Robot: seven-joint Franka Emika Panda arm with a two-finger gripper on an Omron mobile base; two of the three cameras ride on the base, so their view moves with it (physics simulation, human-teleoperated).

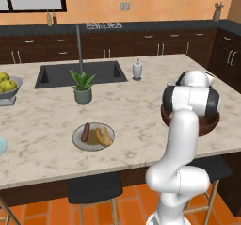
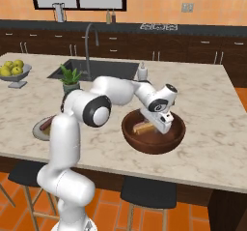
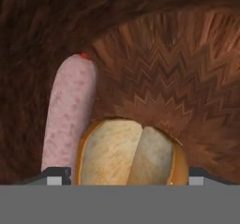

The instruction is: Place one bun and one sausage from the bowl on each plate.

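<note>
Reaching down inside the bowl, the pincer hangs low over its floor with a bun right at the fingertips. The hand view crops the fingers, so whether the pincer is parted or closed on the bun cannot be told. Beside the bun, touching or nearly so, lies a pale pink sausage along the bowl's sloped wall.

The bowl sits on the marble counter near its front right edge. One plate, well apart to the left near the front edge, already carries a dark sausage and a bun, so that serving looks complete. A pale blue curve at the left border of the left base view may be a second plate, though too little shows to be sure. If so, the bun and sausage in the bowl remain to be moved there.

The bowl's thick rim must be cleared on the way up. Between bowl and plates the counter lies open; a potted plant, a soap dispenser, and a sink stand farther back.
</note>
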